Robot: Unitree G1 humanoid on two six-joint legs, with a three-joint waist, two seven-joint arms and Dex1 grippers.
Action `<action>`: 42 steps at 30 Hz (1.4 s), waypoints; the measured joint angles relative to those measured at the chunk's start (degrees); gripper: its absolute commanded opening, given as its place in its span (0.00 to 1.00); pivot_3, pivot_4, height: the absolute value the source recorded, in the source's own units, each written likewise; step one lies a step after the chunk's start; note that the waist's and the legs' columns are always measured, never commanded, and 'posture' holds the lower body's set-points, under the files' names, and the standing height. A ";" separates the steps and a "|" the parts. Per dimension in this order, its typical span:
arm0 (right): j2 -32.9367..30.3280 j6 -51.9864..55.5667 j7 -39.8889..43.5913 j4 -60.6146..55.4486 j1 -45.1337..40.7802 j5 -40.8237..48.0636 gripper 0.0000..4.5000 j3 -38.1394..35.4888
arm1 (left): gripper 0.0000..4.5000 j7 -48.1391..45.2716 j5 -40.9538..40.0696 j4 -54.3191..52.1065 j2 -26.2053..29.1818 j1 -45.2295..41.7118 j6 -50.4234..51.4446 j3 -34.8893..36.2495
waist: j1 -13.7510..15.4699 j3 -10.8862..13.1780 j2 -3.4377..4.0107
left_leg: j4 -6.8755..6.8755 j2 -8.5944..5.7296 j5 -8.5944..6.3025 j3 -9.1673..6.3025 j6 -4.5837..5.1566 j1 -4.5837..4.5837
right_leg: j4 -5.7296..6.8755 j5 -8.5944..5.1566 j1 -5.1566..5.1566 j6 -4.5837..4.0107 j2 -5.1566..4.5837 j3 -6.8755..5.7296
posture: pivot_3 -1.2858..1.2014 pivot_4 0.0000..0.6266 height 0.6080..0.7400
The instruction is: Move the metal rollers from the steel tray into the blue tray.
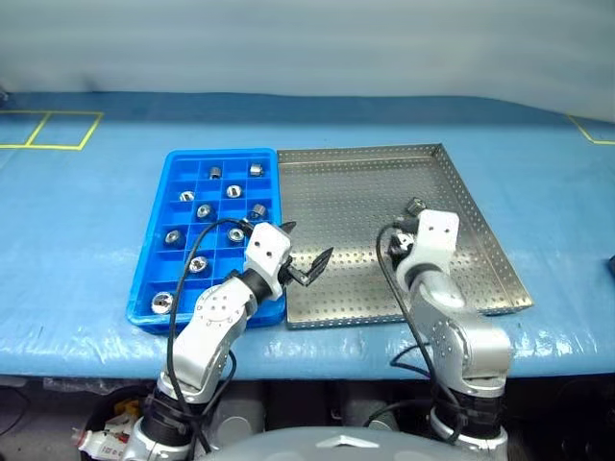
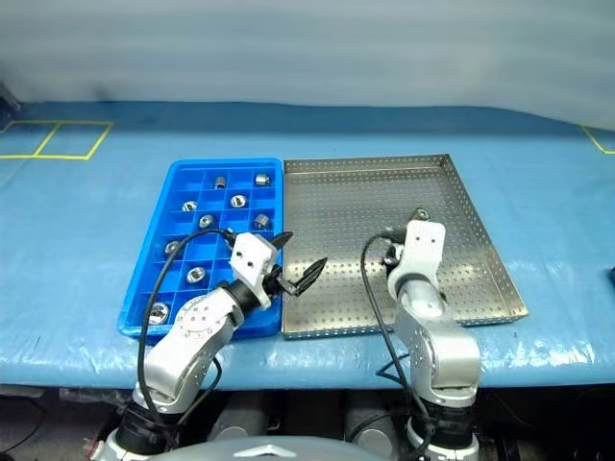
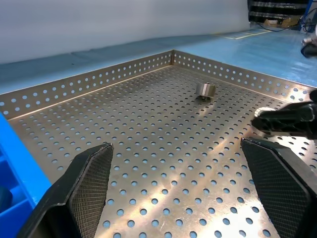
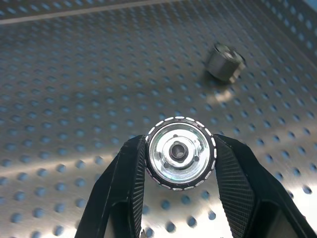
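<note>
A round shiny metal roller [image 4: 180, 152] with a central hole is clamped between the ridged black fingers of the right tool [image 4: 180, 163], above the perforated steel tray [image 1: 365, 192]. One more roller [image 4: 225, 62] lies there. The gridded blue plastic tray [image 1: 163, 230] holds ten. The left tool [image 1: 306, 259] stands released, empty.

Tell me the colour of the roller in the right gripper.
Shiny silver roller, with a dark centre hole; clearest in the right wrist view.

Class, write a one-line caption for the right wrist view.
Right gripper clamps a metal roller above the steel tray; another roller lies behind.
</note>
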 measured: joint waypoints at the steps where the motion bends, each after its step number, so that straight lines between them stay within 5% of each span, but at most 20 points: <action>1: -1.37 0.21 1.74 -0.51 -1.35 0.62 0.38 0.95 | 1.00 0.36 0.16 -0.03 0.17 0.70 -0.91 1.03 | 0.34 0.00 0.00 | -0.05 0.00 0.00 0.00 0.00 0.00 | -0.03 -0.01 0.00 -0.01 0.00 0.00 | 0.62 0.24 1.00; 19: -1.17 2.27 15.32 5.81 -12.86 3.18 0.38 20.86 | 1.00 -7.23 -11.18 -13.05 12.05 14.89 0.60 13.51 | 5.95 0.13 -0.06 | -0.23 0.04 -0.01 -0.01 -0.02 -0.12 | -0.17 -0.07 -0.13 -0.08 -0.12 -0.17 | 0.69 0.24 1.00; 33: -2.74 2.48 19.12 7.87 -7.64 3.98 0.38 22.64 | 1.00 -7.99 -13.01 -13.71 13.38 15.34 1.83 11.73 | 7.56 0.14 -0.05 | -0.41 0.05 -0.03 0.01 -0.06 -0.12 | -0.36 -0.08 -0.15 -0.10 -0.14 -0.24 | 0.68 0.24 1.00; 42: -2.28 4.82 18.73 3.98 -4.73 5.28 0.99 18.27 | 1.00 -9.10 -13.08 -13.09 13.37 12.85 1.94 8.77 | 8.08 0.11 -0.06 | -0.44 0.05 -0.04 -0.08 -0.08 -0.05 | -0.70 -0.06 -0.11 -0.06 -0.19 -0.42 | 0.66 0.24 1.00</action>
